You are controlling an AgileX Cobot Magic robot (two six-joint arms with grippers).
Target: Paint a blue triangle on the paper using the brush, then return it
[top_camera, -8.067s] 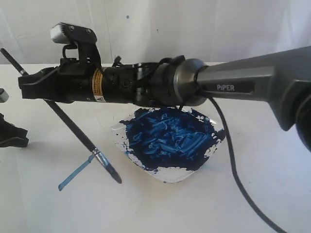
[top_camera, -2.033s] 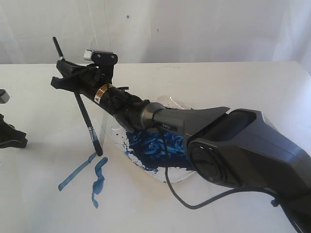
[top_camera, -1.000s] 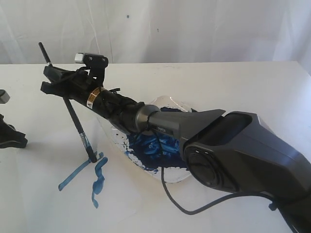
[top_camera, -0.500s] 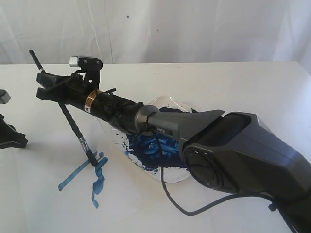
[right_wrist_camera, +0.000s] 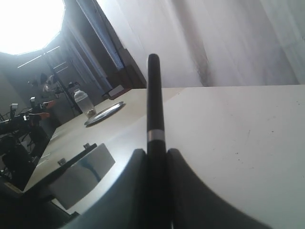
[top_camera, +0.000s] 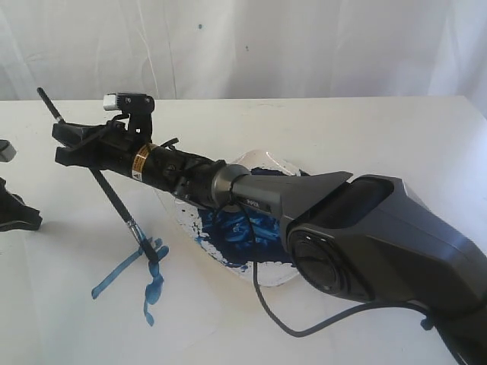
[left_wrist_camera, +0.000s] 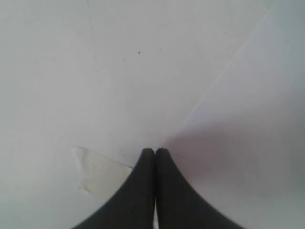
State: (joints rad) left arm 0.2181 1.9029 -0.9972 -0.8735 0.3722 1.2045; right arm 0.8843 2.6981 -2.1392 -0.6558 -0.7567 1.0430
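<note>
My right gripper [top_camera: 67, 144] is shut on the black handle of the brush [top_camera: 114, 201], which slants down toward the paper [top_camera: 68, 312]. The brush's blue tip [top_camera: 154, 260] touches the top of the blue triangle [top_camera: 152, 285]. The triangle shows as two streaky strokes, one running left [top_camera: 118, 272]. In the right wrist view the brush [right_wrist_camera: 153, 95] stands up between the jaws of the right gripper [right_wrist_camera: 156, 151]. My left gripper [left_wrist_camera: 155, 150] is shut and empty, hovering over a corner of the paper [left_wrist_camera: 248, 119]. It sits at the far left edge [top_camera: 17, 217] of the exterior view.
A clear dish [top_camera: 262, 275] full of dark blue paint [top_camera: 236, 228] lies under my right arm [top_camera: 342, 220], just right of the strokes. A black cable [top_camera: 304, 328] loops in front of the dish. A white curtain [top_camera: 304, 46] hangs behind the table.
The right gripper has shifted left and lower, tilting the brush more. The tip has slid slightly right and down onto the top of the blue strokes. The left gripper has not moved.
</note>
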